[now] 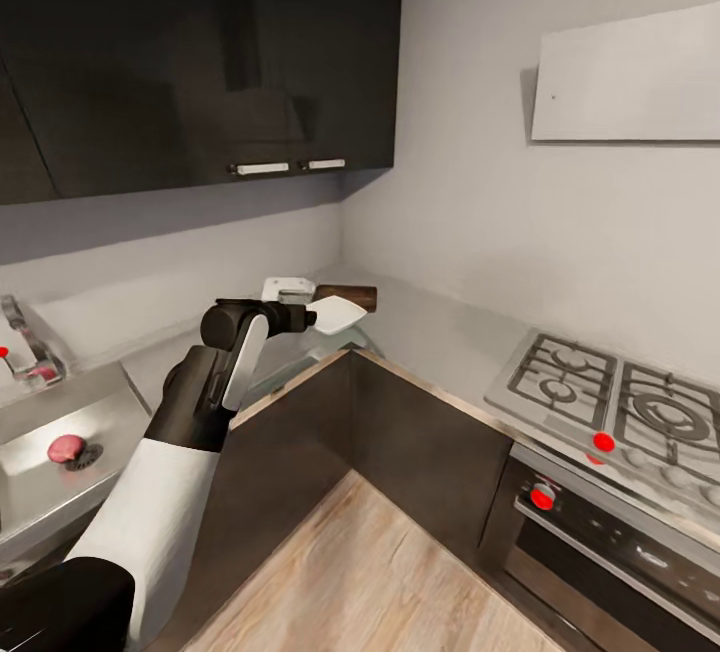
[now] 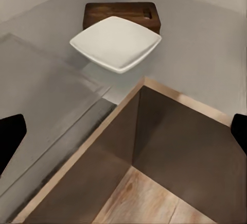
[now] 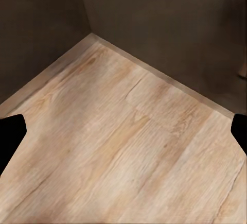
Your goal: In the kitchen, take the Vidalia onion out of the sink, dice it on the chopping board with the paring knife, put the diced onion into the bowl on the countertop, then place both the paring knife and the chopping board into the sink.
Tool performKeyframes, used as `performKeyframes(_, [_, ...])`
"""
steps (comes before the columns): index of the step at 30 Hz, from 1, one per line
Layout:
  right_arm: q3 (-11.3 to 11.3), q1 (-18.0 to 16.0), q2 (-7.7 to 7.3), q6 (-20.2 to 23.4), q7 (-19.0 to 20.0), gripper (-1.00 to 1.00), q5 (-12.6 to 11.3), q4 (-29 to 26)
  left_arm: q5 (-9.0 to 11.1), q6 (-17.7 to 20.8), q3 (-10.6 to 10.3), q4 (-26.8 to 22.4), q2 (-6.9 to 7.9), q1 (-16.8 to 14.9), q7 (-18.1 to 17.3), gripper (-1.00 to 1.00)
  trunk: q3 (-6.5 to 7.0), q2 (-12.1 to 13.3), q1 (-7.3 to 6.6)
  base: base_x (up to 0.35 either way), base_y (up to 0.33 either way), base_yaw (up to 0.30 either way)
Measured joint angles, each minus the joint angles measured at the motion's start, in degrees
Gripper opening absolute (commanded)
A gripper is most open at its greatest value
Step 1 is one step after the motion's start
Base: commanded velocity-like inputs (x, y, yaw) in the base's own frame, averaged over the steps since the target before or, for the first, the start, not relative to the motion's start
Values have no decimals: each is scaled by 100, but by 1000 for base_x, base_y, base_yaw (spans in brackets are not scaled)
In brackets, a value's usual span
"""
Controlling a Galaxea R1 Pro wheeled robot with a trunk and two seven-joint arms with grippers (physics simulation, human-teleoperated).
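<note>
The pinkish-red Vidalia onion (image 1: 66,448) lies in the steel sink (image 1: 40,502) at the far left, below the chrome tap (image 1: 28,344). In the corner of the grey countertop (image 1: 440,332) sits the white bowl (image 1: 338,314) (image 2: 116,42), with the brown chopping board (image 1: 352,296) (image 2: 121,12) just behind it. My left gripper (image 1: 303,317) (image 2: 123,134) is held out toward the bowl, open and empty, a short way in front of it. My right gripper (image 3: 123,134) hangs open over the wood floor. The paring knife is out of view.
A gas hob (image 1: 610,402) with red knobs and an oven below it stand at the right. Dark wall cabinets (image 1: 200,52) hang over the counter. The dark base cabinets form an inner corner (image 1: 350,402) around the pale wood floor (image 1: 380,572).
</note>
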Motion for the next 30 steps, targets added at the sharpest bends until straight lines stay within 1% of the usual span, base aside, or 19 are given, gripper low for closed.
performKeyframes(19, [3,0,4,47,-3,100,0,11,0,-8,3,150,17,0,0,100,0,0,0,334,0,0])
performKeyframes(21, [6,0,26,272,-6,100,1,37,0,-8,7,214,24,0,0,100,0,0,0,334,0,0])
performKeyframes(22, [8,0,44,486,-3,100,2,46,0,-10,8,265,27,0,0,100,0,0,0,334,0,0])
performKeyframes(23, [8,0,61,852,1,100,2,53,0,-13,11,328,30,0,0,100,0,0,0,332,0,0])
performKeyframes(24, [6,0,67,1066,2,100,1,56,0,-14,13,361,32,0,0,100,0,0,0,321,0,0])
performKeyframes(25, [7,1,81,1607,5,100,1,65,1,-19,15,440,32,0,0,100,0,1,0,316,0,0])
performKeyframes(27, [7,9,89,1989,9,100,1,71,0,-22,17,509,32,0,0,100,0,0,0,306,0,0])
performKeyframes(30, [2,30,82,2244,7,100,0,75,0,-29,18,586,32,0,0,100,0,0,0,297,0,0])
